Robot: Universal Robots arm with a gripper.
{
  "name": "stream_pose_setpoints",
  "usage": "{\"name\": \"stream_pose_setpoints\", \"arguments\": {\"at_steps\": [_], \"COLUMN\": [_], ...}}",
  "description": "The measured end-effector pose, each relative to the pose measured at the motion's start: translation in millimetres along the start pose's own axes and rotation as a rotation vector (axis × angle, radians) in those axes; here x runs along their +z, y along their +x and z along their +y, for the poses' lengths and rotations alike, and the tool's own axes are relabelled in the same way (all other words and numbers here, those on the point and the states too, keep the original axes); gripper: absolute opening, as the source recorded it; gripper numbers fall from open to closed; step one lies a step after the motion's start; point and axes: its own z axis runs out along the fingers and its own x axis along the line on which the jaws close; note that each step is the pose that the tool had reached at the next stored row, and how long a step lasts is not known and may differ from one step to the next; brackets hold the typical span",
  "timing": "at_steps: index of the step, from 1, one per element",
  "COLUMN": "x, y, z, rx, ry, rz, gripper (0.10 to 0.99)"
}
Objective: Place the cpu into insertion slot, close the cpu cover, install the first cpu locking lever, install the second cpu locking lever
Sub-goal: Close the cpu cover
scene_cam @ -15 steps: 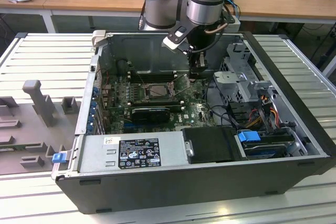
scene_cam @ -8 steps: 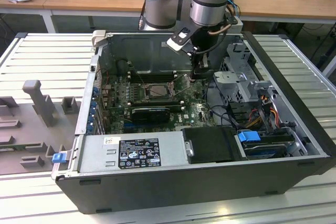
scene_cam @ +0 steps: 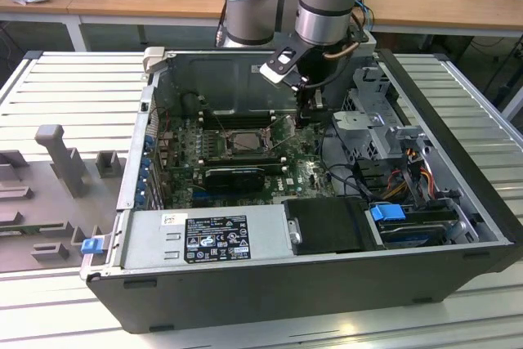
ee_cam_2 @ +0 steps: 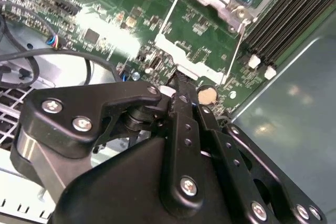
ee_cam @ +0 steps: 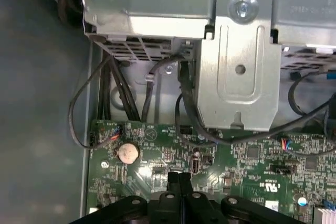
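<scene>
Above the ribbed grey table (scene_cam: 458, 87), my black hand (ee_cam: 179, 181), pressed together on nothing, sits by the thin silver wire locking lever (ee_cam_2: 168, 11), springy I judge, best hooked near its tip.

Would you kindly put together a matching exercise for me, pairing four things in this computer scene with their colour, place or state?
Things:
A. gripper
B. coin battery
C. cpu
D. plastic clip

Descriptions:
1. blue, at an outer corner of the case, on the exterior view's left
2. black, shut, low over the green board
3. round and pale, lying flat on the board
4. square and pale grey, framed by metal

Pairs: A-2, B-3, C-4, D-1
</scene>
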Motion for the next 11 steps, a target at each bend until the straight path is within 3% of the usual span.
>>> {"name": "stream_pose_setpoints", "arguments": {"at_steps": [7,11], "x": [-0.2,-0.5], "y": [0.8,1.6], "z": [-14.9,-30.0], "rx": [0.000,0.000], "ry": [0.000,0.000], "rz": [0.0004,0.0003], "gripper": [0.106,0.106]}}
